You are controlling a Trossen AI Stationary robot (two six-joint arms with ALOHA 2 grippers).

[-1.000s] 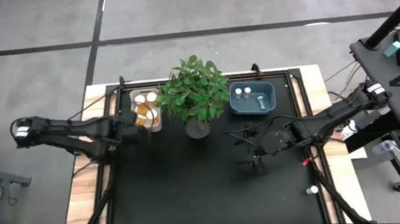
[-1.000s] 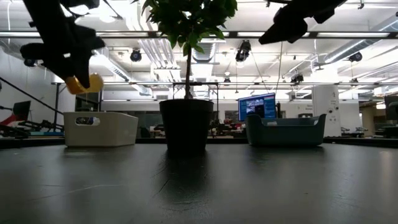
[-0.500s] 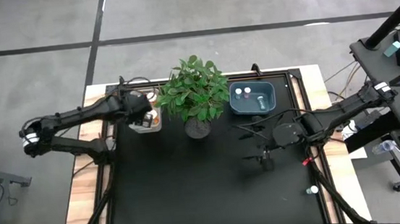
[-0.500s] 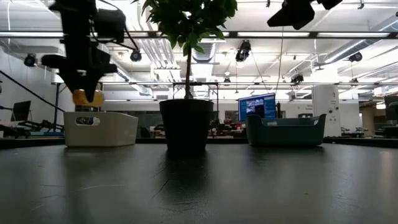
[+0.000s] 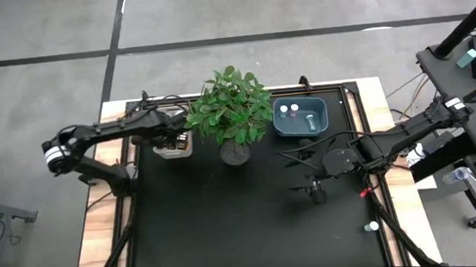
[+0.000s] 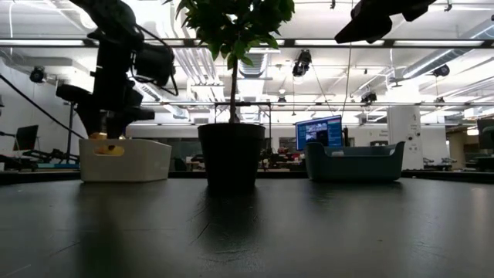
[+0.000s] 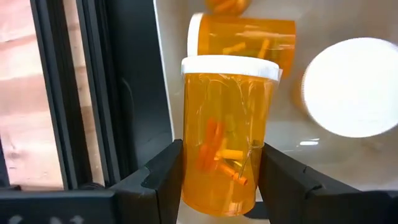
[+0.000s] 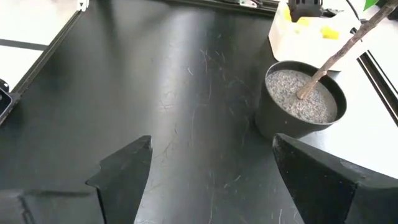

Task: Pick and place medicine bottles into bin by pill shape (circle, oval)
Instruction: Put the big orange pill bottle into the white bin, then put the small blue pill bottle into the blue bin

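Observation:
My left gripper (image 5: 172, 140) hangs over the white bin (image 6: 125, 161) at the table's far left, shut on an orange medicine bottle (image 7: 227, 134) with a white cap. More orange bottles (image 7: 249, 37) and a white cap (image 7: 351, 87) lie in that bin. My right gripper (image 5: 304, 175) hovers open over the table's middle right, nothing between its fingers (image 8: 124, 171). The blue bin (image 5: 300, 116) at the far right holds a few small bottles. One small pale bottle (image 5: 371, 225) stands on the table near its right edge. My left gripper pinches the orange bottle's body near its bottom end (image 7: 217, 186) between its two fingers (image 7: 165, 177). The fingers come steeply from above and lie along the bottle. The capped end (image 7: 230, 65) points away from the gripper, down into the white bin, and the bottle (image 6: 104, 139) is at the bin's rim.
A leafy potted plant (image 5: 231, 108) stands between the two bins at the far middle; its dark pot (image 6: 231, 154) rests on the black mat. Black frame rails (image 7: 93, 93) run along the mat's left side. The mat's near half (image 5: 229, 229) is bare.
My left gripper has swung over the white bin, tipped steeper and sunk, carrying the orange bottle from well above the bin down to its rim. It has stayed shut on the bottle. My right gripper has drifted slightly toward the table's right edge, still open.

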